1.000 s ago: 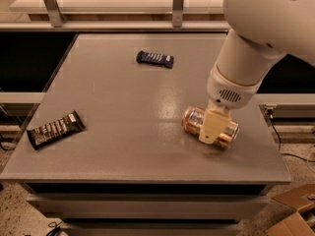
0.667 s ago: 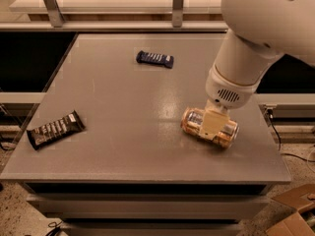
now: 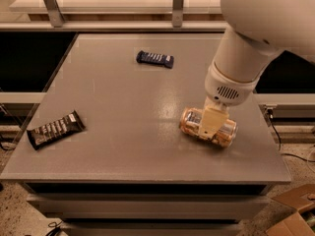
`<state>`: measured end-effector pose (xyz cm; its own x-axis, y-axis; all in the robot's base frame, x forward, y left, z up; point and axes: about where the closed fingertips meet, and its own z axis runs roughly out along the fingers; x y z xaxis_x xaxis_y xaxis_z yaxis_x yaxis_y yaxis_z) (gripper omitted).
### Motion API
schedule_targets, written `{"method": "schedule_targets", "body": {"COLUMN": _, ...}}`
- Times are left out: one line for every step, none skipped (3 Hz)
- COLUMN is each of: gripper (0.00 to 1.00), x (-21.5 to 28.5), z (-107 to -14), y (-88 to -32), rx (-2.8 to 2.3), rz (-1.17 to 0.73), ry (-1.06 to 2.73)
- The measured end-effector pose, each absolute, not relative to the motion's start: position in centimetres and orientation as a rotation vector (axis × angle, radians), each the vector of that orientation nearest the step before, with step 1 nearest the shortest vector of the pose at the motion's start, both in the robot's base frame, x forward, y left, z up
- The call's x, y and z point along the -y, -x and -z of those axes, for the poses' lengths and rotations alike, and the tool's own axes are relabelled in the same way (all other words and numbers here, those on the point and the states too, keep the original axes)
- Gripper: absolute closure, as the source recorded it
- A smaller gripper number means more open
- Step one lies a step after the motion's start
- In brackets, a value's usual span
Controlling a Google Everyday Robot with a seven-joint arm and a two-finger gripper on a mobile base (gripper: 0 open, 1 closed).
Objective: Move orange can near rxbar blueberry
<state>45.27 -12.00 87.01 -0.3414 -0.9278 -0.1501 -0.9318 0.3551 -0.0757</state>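
Observation:
The orange can [image 3: 190,121] lies on its side on the grey table [image 3: 123,112], right of centre and near the front. My gripper [image 3: 211,124] comes down from the white arm straight onto the middle of the can and covers part of it. The can rests on the table top. The rxbar blueberry [image 3: 155,59], a small flat dark blue bar, lies at the back centre of the table, well away from the can and gripper.
A larger black-brown wrapped bar [image 3: 55,130] lies near the table's front left edge. A rail with metal posts [image 3: 178,4] runs behind the table. Cardboard [image 3: 295,215] lies on the floor at the lower right.
The gripper has shifted slightly on the can. The can stays in nearly the same spot on the table, and both bars have not moved.

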Motion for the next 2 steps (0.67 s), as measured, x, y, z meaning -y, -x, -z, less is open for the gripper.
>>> {"method": "schedule_targets", "body": {"gripper": 1.00, "x": 11.9, "z": -88.1, "y": -46.5, "rx": -2.413, "rz": -0.009, "ry": 1.691}}
{"method": "schedule_targets", "body": {"gripper": 1.00, "x": 11.2, "z": -90.2, "y": -49.0, "rx": -2.347, "rz": 0.046, "ry": 1.695}}
